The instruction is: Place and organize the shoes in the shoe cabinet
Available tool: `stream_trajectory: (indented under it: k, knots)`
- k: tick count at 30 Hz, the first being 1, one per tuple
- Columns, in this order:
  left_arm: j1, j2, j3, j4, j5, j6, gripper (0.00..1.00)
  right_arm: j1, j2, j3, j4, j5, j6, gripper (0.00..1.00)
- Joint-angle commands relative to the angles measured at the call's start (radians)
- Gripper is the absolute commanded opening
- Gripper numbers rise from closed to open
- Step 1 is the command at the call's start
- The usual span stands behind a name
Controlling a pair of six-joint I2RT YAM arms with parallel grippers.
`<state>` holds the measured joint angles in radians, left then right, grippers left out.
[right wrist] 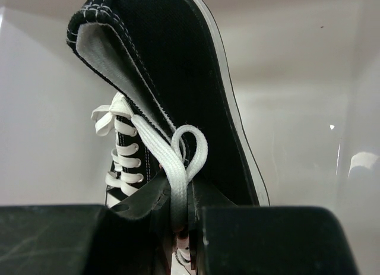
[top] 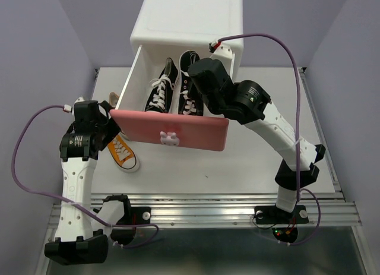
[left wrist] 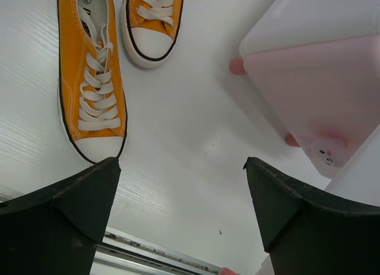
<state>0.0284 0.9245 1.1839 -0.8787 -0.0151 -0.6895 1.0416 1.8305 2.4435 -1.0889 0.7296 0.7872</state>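
The white shoe cabinet (top: 187, 19) stands at the back with its upper drawer pulled out, its darker pink front (top: 169, 129) facing me. Two black shoes lie in it side by side, one on the left (top: 159, 92) and one on the right (top: 189, 88). My right gripper (top: 196, 84) reaches into the drawer. In the right wrist view it (right wrist: 181, 221) is shut on the lace of the right black shoe (right wrist: 172, 79). My left gripper (left wrist: 181, 192) is open and empty above the table. Two orange shoes (left wrist: 92, 79) (left wrist: 151, 22) lie just beyond it.
The paler lower drawer front (left wrist: 320, 91) with its bunny knob (left wrist: 323, 150) and a pink foot (left wrist: 237, 66) shows right of the left gripper. The open drawer overhangs the table (top: 249, 162). A metal rail (top: 208, 206) runs along the near edge.
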Motion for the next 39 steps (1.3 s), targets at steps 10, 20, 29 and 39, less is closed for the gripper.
stream_trajectory:
  k: [10, 20, 29, 39]
  knots:
    - [0.005, -0.013, -0.026, 0.009, -0.025, -0.019, 0.99, -0.043, 0.019, -0.011, 0.072, -0.009, 0.030, 0.03]
    - [0.005, -0.010, -0.030, 0.009, -0.034, -0.030, 0.99, -0.090, 0.042, -0.011, 0.073, -0.050, 0.027, 0.05]
    - [0.007, 0.000, -0.038, 0.018, -0.036, -0.045, 0.99, -0.120, 0.079, -0.001, 0.098, -0.094, -0.012, 0.10]
    - [0.005, 0.004, -0.047, 0.020, -0.046, -0.056, 0.99, -0.138, 0.105, -0.008, 0.112, -0.082, -0.039, 0.11]
